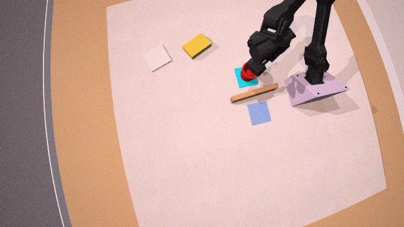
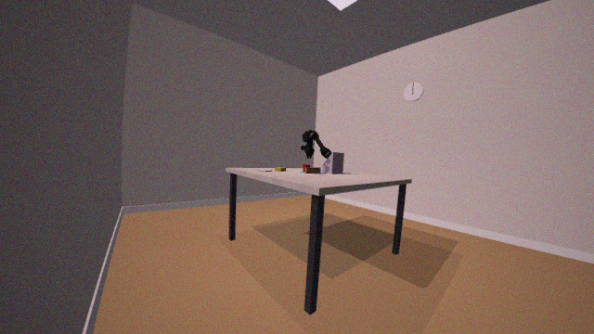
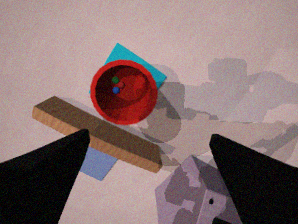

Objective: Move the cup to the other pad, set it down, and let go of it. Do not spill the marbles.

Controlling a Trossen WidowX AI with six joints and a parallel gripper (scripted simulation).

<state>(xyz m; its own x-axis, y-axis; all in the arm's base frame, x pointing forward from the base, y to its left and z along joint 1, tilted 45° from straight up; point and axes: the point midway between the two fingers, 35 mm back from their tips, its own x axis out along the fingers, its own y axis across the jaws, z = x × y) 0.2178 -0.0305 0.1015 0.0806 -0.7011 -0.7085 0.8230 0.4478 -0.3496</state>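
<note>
The red cup (image 1: pixel 247 75) (image 2: pixel 305 168) (image 3: pixel 143 107) stands upright on the cyan pad (image 1: pixel 241 84) (image 3: pixel 119 52). Inside it a green marble (image 3: pixel 115 80), a blue marble (image 3: pixel 116 90) and a red marble (image 3: pixel 121 85) show in the wrist view. The blue pad (image 1: pixel 259 113) (image 3: pixel 99 164) lies bare on the other side of the wooden bar. My gripper (image 1: pixel 255 70) (image 2: pixel 309 157) (image 3: pixel 152 138) is open wide and empty, above the table and higher than the cup. In the wrist view the cup lies ahead of the fingertips, not between them.
A low wooden bar (image 1: pixel 254 93) (image 2: pixel 313 170) (image 3: pixel 100 131) lies between the two pads, close beside the cup. The lilac wedge-shaped base (image 1: pixel 331 86) (image 2: pixel 338 163) carries the arm. A yellow block (image 1: pixel 197 45) (image 2: pixel 279 169) and a thin white tile (image 1: pixel 157 58) lie farther off.
</note>
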